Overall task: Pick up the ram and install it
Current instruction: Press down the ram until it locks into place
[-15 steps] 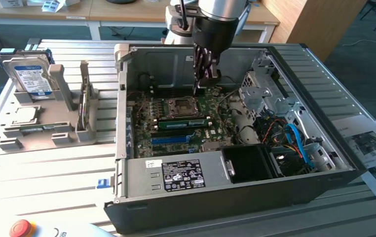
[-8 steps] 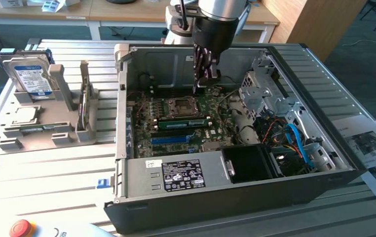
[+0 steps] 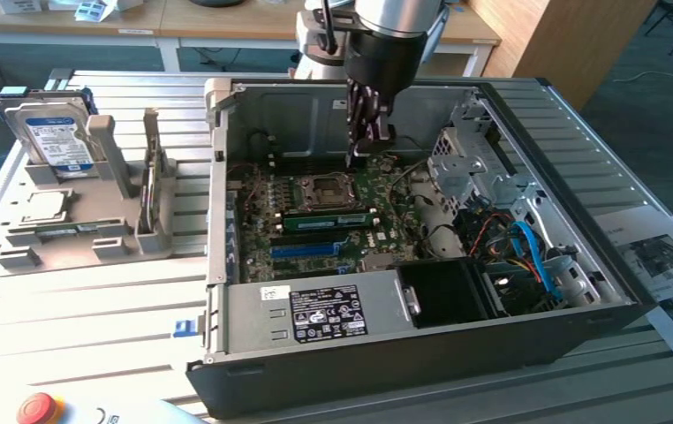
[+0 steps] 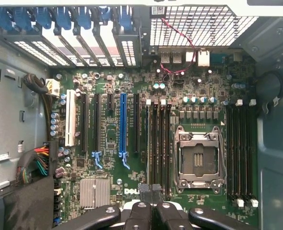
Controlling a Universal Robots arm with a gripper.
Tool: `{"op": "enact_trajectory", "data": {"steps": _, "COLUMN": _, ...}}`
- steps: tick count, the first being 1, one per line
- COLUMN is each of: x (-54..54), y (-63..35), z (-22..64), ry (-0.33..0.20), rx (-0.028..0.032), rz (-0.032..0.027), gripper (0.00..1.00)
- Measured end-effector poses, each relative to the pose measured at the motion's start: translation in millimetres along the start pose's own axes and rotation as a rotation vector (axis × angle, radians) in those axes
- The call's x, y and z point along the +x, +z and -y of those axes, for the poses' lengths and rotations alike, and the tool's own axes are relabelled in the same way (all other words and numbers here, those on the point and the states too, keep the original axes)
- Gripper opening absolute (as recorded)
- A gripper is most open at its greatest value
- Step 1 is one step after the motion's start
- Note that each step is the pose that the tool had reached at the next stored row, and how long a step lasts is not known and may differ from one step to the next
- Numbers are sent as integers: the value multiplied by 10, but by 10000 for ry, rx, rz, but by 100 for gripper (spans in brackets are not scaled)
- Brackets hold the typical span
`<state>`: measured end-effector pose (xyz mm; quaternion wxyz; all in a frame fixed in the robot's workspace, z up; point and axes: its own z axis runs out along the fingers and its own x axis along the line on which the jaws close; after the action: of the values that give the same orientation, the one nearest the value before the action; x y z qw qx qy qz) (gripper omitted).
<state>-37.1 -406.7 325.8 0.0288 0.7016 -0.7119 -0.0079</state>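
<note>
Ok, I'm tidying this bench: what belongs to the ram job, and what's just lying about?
Job: ram, motherboard, computer case, gripper with jaws shut.
Lying about: hard drive in its stand, printed sheets, red stop button.

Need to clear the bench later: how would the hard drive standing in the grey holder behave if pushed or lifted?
The hard drive looks like a rigid metal-cased box, so probably stiff and heavy for its size. It stands on edge in the grey holder, whose uprights would likely stop it tipping. Its smooth face may be slippery.
</note>
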Motion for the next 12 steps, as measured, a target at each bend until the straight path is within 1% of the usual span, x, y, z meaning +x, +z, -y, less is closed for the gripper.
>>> {"op": "enact_trajectory", "data": {"steps": 2, "x": 0, "y": 0, "z": 1, "ry": -1, "rx": 69, "rz": 1, "gripper": 10}}
{"op": "enact_trajectory", "data": {"steps": 5, "x": 0, "y": 0, "z": 2, "ry": -1, "rx": 149, "rz": 2, "gripper": 10}}
{"op": "enact_trajectory", "data": {"steps": 10, "x": 0, "y": -1, "z": 7, "ry": 1, "rx": 156, "rz": 1, "gripper": 10}}
{"op": "enact_trajectory", "data": {"steps": 12, "x": -1, "y": -5, "z": 74, "ry": 2, "rx": 154, "rz": -1, "gripper": 10}}
